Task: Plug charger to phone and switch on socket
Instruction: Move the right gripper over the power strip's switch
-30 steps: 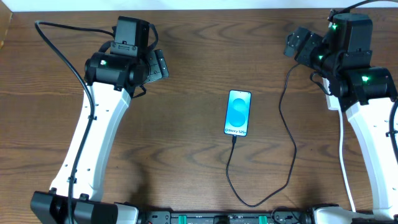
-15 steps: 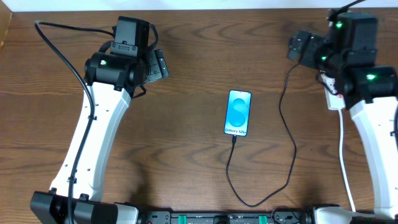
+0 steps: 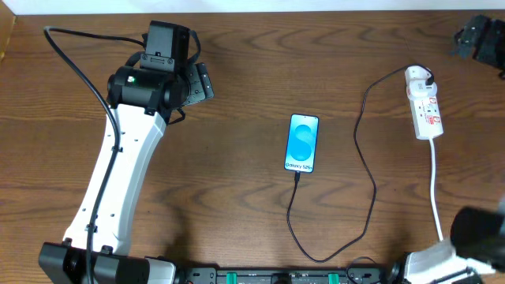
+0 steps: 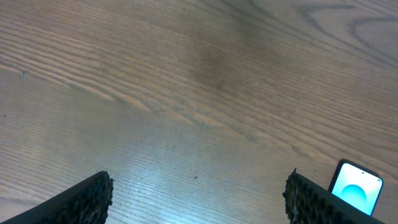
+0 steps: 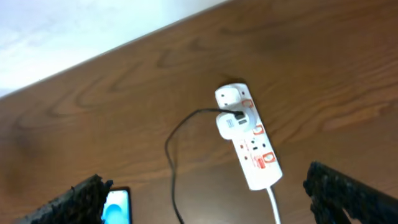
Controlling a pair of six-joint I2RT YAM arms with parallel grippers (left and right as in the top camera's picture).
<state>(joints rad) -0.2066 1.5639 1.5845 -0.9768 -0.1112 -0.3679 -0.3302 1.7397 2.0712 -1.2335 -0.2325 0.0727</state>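
The phone (image 3: 302, 143) lies screen up mid-table, its blue screen lit. The thin black charger cable (image 3: 364, 166) runs from the phone's near end, loops toward the front edge and rises to the white socket strip (image 3: 424, 105) at the right. The strip also shows in the right wrist view (image 5: 249, 144), with the cable (image 5: 174, 149) and the phone's corner (image 5: 117, 205). My left gripper (image 4: 198, 196) is open and empty above bare wood, with the phone's corner (image 4: 356, 193) to its right. My right gripper (image 5: 211, 202) is open, high above the strip and phone.
A white lead (image 3: 435, 189) runs from the strip toward the front edge. The left arm (image 3: 118, 166) stretches across the left side. Part of the right arm (image 3: 480, 38) sits at the far right corner. A pale wall (image 5: 93, 31) lies beyond the far table edge.
The right arm has lifted and pulled back from the socket strip, mostly out of the overhead view, uncovering the strip. The left arm, phone and cable have not moved.
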